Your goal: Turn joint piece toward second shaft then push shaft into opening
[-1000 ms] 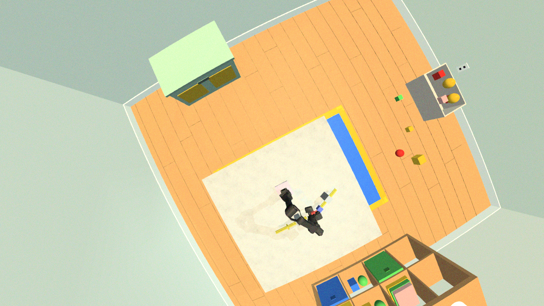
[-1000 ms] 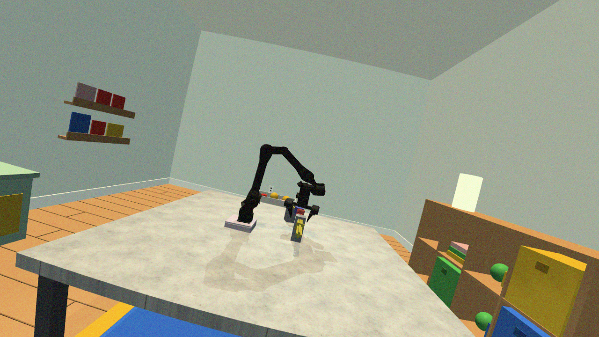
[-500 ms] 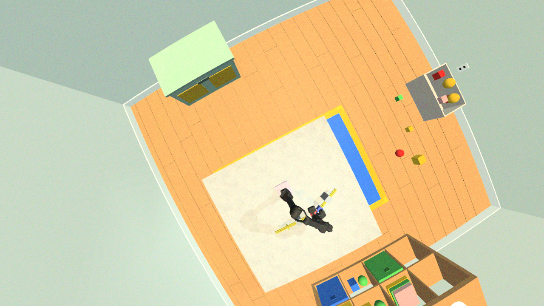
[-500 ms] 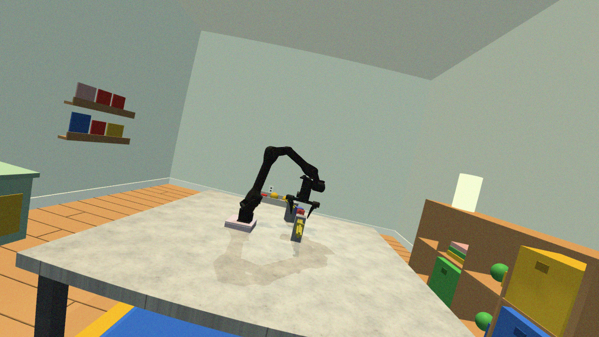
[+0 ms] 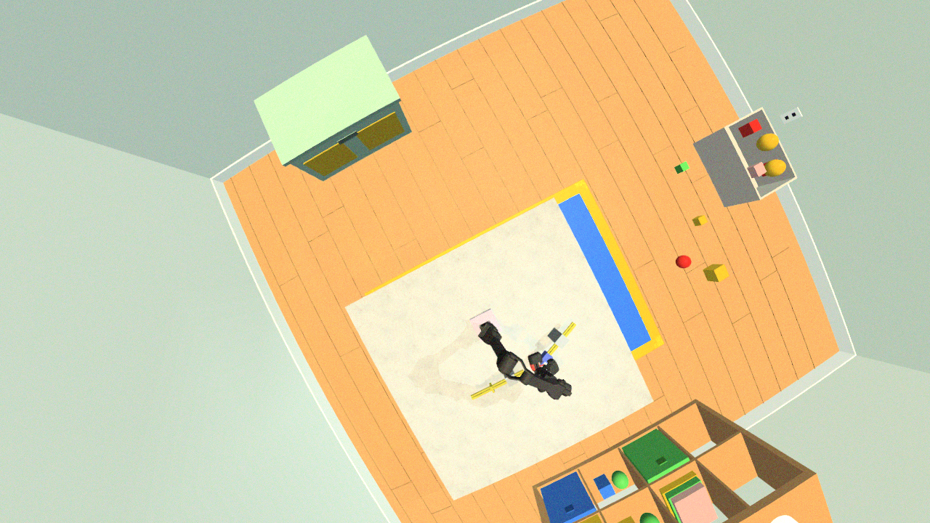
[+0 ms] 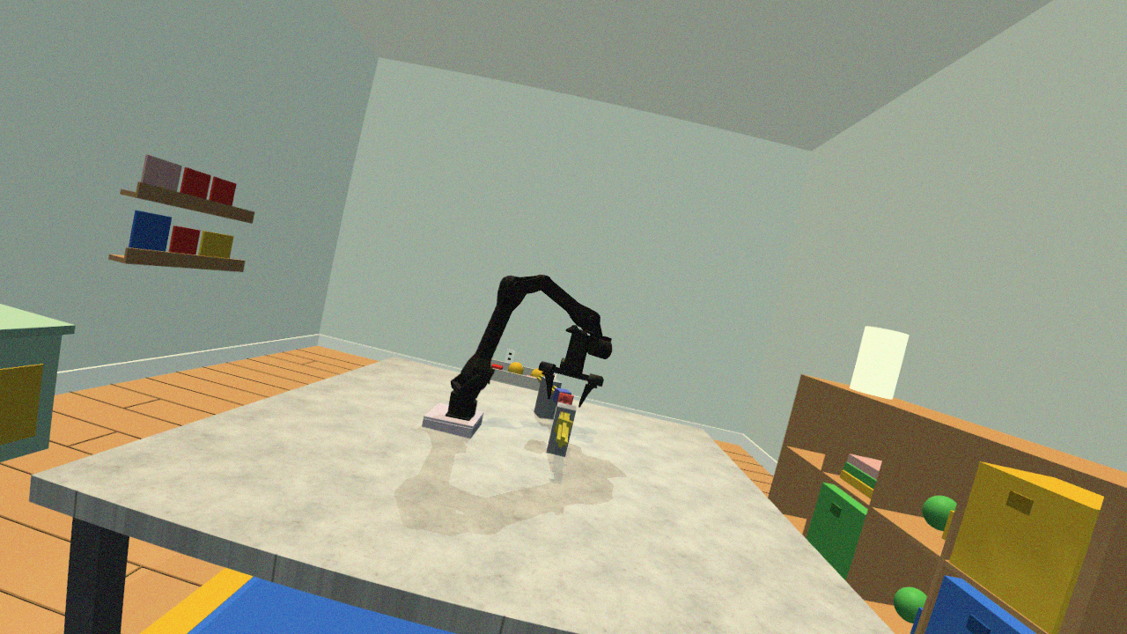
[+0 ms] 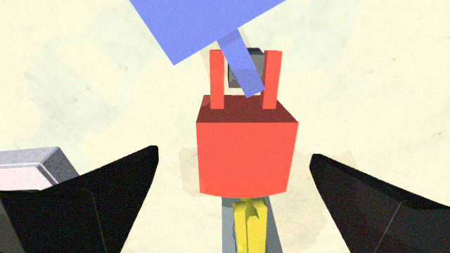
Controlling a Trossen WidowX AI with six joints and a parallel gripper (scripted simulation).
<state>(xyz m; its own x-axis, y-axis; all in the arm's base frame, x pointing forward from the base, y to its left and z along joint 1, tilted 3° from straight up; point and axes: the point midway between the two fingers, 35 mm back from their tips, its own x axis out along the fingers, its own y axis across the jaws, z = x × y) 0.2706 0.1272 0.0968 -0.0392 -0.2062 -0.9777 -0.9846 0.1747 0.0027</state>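
The red joint piece (image 7: 247, 158) (image 5: 533, 367) (image 6: 565, 399) hangs by its two prongs on the blue fork (image 7: 207, 24) (image 5: 546, 358) of the first yellow shaft (image 5: 569, 328), whose dark block (image 5: 554, 335) is at the right. In the wrist view the joint piece looks in line with the second yellow shaft (image 7: 257, 232) (image 5: 481, 392) (image 6: 563, 428), which runs over its grey block (image 7: 275, 244) (image 6: 557, 447). The shaft's near end lies close below the joint piece; its opening is hidden. My gripper (image 7: 236, 157) (image 6: 566, 401) is wide open and empty above the joint piece, one finger on each side, not touching.
The arm's pale base (image 5: 482, 317) (image 6: 451, 422) (image 7: 19, 176) stands on the pale table (image 5: 422, 292) (image 6: 315, 473), to the left of the shafts in the exterior view. A crosspiece (image 5: 492, 387) stands out from the second shaft. Shelves and toys are off the table.
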